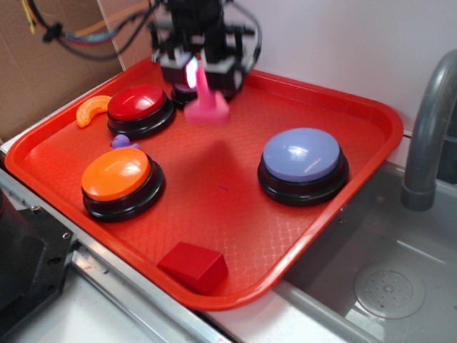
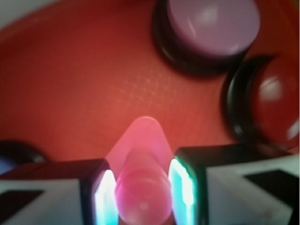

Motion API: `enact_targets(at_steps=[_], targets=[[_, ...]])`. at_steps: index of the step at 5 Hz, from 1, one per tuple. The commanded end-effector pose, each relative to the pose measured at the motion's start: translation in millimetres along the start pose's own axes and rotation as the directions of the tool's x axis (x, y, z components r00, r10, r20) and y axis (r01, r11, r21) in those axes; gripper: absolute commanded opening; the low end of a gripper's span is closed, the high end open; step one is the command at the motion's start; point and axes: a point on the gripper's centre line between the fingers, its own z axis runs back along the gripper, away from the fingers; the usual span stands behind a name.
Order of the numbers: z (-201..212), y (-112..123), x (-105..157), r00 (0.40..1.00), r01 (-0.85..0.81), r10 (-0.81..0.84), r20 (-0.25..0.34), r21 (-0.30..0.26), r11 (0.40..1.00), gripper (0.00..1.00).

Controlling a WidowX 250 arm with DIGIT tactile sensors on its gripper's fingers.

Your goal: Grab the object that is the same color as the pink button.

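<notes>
Slippage is the main risk: the gripper (image 2: 143, 192) pinches only the bolt's (image 2: 143, 187) ribbed post, jaws pressed against its sides. In the exterior view the bolt hangs blurred at upper centre above the tray (image 1: 228, 207), so a jerk could drop it.

tray (image 1: 343, 107): on the counter, left of the sink (image 1: 385, 286)
buttons: 4 on the tray
block (image 1: 193, 266): tray's near edge
bolt (image 1: 205, 103): tray's far end, between the fingers (image 2: 105, 197)

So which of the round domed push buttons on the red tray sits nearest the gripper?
The pale pink domed button, partly hidden behind the gripper in the exterior view. The red, orange and lavender-blue buttons lie farther off.
</notes>
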Motion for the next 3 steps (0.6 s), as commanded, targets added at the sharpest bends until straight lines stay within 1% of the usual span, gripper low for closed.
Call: enact_targets(at_steps=[1,2,3], targets=[[102.9,11.3,18.5,0.986,0.116,-0.107,0.127,-0.068,0.991,0.00],[115.2,20.2,15.3,0.984,0.074,-0.058,0.167,-0.091,0.993,0.00],[110.6,26.8,19.8,0.994,0.072,-0.070,0.079,-0.021,0.997,0.04]])
